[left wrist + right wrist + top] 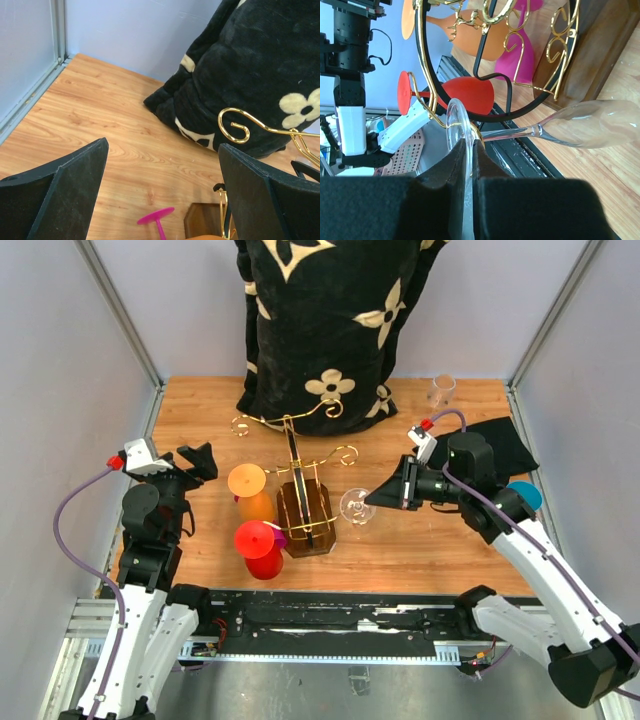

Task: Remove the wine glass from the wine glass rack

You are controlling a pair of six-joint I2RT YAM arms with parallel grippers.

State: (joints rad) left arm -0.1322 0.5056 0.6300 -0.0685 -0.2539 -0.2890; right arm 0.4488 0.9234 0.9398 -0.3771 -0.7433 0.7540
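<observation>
The wine glass rack [292, 452] is gold wire with scroll arms on a dark brown base [305, 517], mid-table. A clear wine glass [356, 506] hangs at its right side. My right gripper [374, 497] is shut on the glass's round foot [455, 120], which rests against a gold scroll arm [426, 97]; the stem and bowl [592, 125] point away to the right in the wrist view. My left gripper [200, 462] is open and empty, left of the rack, above bare wood [162, 145]. A gold scroll [235, 125] shows ahead of it.
An orange glass [250, 488], a red glass [260, 545] and a magenta glass foot [156, 216] are at the rack's left. A black cushion with cream flowers [330, 320] stands behind. A small clear cup [441, 390] and black cloth [508, 443] lie at back right.
</observation>
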